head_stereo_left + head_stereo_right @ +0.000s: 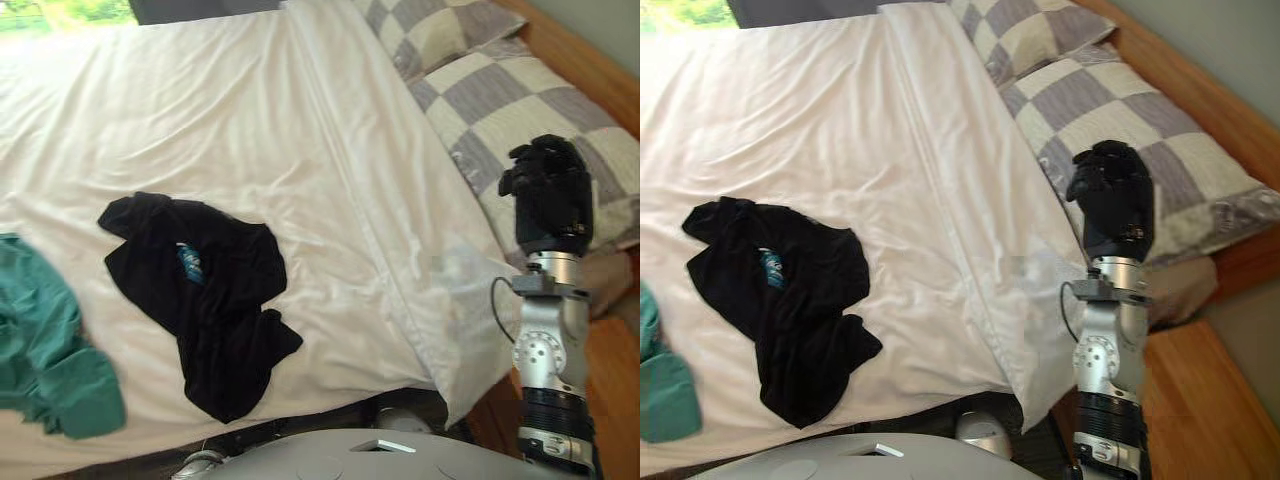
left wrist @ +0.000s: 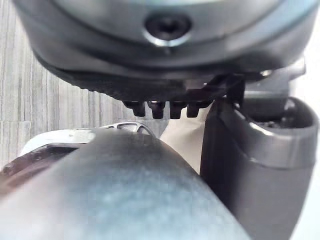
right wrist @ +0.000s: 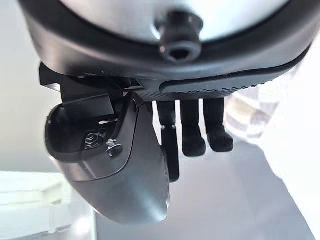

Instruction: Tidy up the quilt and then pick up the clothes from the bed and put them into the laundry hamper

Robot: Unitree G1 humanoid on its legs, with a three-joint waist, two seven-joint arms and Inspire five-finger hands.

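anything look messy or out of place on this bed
Yes. A black shirt and a green garment lie crumpled on the white quilt. The quilt's near corner, below the checked pillows, hangs off the bed's edge.

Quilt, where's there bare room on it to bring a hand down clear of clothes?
The widest bare stretch of quilt lies beyond the black garment, toward the far edge. A narrower strip runs between that garment and the folded band beside the checkered pillows. Crowded: near left, where the green garment lies close to the black one.
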